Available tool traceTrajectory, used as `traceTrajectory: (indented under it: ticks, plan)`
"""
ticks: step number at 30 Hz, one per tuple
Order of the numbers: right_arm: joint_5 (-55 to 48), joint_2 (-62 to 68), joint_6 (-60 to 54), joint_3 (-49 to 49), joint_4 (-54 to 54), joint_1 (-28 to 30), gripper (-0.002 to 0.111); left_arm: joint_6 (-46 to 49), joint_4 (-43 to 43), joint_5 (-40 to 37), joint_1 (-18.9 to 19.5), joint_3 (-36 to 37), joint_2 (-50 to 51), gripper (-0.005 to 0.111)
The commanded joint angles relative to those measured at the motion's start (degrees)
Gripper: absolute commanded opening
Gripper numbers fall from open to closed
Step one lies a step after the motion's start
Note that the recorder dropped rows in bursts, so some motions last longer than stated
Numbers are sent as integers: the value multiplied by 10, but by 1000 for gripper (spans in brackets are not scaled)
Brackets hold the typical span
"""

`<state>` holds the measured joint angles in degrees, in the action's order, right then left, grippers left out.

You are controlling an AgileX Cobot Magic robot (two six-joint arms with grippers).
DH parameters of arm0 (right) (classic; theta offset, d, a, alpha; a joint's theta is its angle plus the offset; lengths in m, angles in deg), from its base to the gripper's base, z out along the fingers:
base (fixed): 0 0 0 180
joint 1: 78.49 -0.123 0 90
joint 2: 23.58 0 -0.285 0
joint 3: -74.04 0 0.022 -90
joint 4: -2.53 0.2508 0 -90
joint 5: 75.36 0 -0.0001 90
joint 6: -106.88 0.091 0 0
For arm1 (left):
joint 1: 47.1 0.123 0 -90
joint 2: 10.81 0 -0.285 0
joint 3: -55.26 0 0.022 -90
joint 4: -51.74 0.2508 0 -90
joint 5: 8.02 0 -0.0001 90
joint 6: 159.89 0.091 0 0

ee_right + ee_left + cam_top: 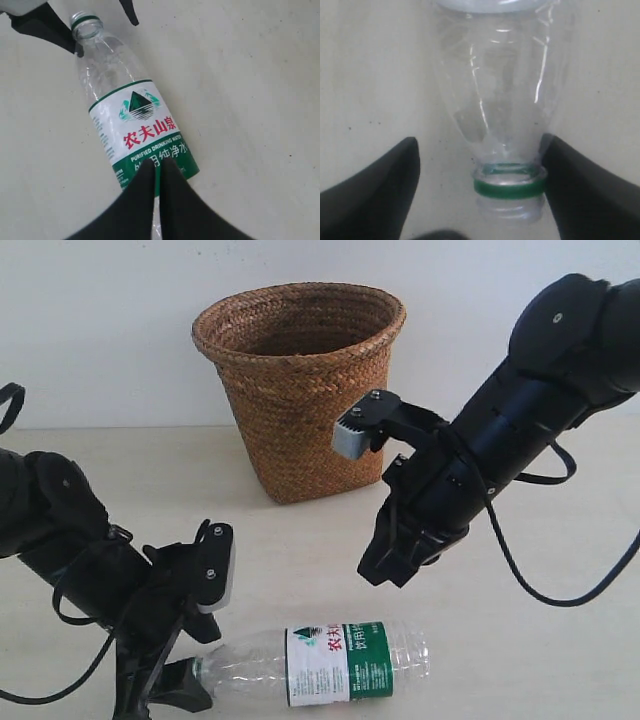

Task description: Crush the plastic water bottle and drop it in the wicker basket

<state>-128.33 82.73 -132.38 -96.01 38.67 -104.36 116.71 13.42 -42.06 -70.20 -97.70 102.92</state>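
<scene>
The plastic water bottle [330, 662] lies on its side on the pale table, clear and ribbed, with a white-and-green label bearing red characters. Its mouth is open, with only a green ring [509, 187] round the neck and no cap on it. My left gripper [190, 665] is open and straddles the neck [482, 150]: one finger touches the ring, the other stands well clear. My right gripper [385, 575] is shut with nothing in it and hovers over the label's green band [156, 167]. The wicker basket [300, 430] stands upright behind the bottle.
A white wall runs behind the basket. The right arm slants down from the upper right in front of the basket's right side, its grey wrist block [350, 432] near the wicker. The pale table [560, 660] shows to the right of the bottle.
</scene>
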Motion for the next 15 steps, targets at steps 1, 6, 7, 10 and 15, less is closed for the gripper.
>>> traceTrajectory:
  ticks: [1, 6, 7, 10, 15]
  plan:
    - [0, 22, 0, -2, 6, -1, 0, 13, 0, 2, -3, 3, 14, 60]
    - [0, 32, 0, -2, 11, -1, 0, 20, 0, 9, -3, 3, 14, 46]
    - [0, 33, 0, -2, 11, -1, 0, 20, 0, 11, -3, 3, 14, 42]
    - [0, 33, 0, -2, 15, -3, 0, 20, 0, 12, -3, 3, 14, 29]
    - [-2, 33, 51, -2, 24, -29, 0, 20, 0, 4, -3, 3, 14, 6]
